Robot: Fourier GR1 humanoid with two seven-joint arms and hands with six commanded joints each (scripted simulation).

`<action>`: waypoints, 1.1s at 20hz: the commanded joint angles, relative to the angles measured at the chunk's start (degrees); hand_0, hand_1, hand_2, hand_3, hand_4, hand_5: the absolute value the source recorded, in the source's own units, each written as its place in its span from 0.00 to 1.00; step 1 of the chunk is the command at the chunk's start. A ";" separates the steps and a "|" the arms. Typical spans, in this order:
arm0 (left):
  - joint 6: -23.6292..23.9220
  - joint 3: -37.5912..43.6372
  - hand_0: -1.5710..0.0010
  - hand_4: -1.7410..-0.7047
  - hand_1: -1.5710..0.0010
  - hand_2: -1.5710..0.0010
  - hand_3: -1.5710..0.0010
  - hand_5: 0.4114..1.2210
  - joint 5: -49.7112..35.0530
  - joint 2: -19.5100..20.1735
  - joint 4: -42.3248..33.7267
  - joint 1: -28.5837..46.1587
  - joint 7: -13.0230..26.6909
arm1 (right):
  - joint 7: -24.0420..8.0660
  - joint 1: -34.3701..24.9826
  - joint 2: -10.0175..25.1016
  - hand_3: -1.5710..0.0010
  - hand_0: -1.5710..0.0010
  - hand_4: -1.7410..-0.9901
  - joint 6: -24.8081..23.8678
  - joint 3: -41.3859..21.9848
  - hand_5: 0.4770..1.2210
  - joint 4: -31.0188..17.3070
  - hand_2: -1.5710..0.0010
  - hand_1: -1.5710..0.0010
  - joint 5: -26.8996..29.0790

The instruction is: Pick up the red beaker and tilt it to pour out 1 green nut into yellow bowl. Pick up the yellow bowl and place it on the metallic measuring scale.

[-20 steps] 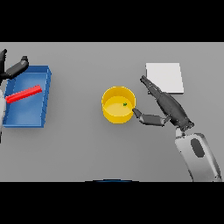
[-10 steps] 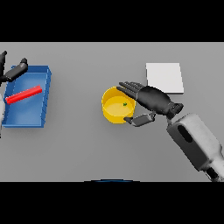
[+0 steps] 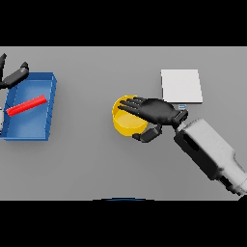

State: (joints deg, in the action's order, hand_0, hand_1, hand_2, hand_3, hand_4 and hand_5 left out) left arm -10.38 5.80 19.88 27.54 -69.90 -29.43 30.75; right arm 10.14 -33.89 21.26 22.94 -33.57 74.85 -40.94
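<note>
Right hand (image 3: 157, 112) is open over the yellow bowl (image 3: 126, 123) (fingers over rim, thumb underneath), scale (image 3: 181, 86) just beyond it.

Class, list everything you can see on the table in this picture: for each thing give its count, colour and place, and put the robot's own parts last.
yellow bowl: one, yellow, table centre, under the right hand's fingers.
red beaker: one, red, lying in the blue tray.
blue tray: one, blue, left side.
metallic measuring scale: one, light grey, upper right.
table: one, grey.
right hand: one, dark, open over the bowl's rim.
left hand: one, dark, far left edge, above the tray.
</note>
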 commanded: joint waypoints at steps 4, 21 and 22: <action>0.07 -0.07 1.00 0.91 1.00 1.00 1.00 0.39 0.01 -0.04 -0.21 0.42 -0.71 | 0.46 -1.26 -0.02 1.00 1.00 0.65 1.62 -1.89 0.26 -2.10 1.00 1.00 -1.31; 0.41 -0.36 1.00 0.92 1.00 1.00 1.00 0.39 0.28 -0.44 -1.88 0.80 1.09 | 3.05 -3.33 -2.51 0.79 0.79 0.41 2.13 -3.83 0.63 -9.63 0.82 0.84 -2.07; 0.44 -0.36 1.00 0.92 1.00 1.00 1.00 0.39 0.26 -0.55 -1.49 0.30 1.06 | 2.62 -3.15 -2.56 0.73 0.70 0.35 2.05 -4.15 0.70 -9.66 0.76 0.76 -2.41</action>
State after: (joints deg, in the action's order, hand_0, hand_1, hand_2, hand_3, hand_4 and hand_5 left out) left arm -9.94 5.43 20.15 26.99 -71.39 -29.14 31.82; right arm 12.72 -37.03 18.69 24.99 -37.73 65.18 -43.35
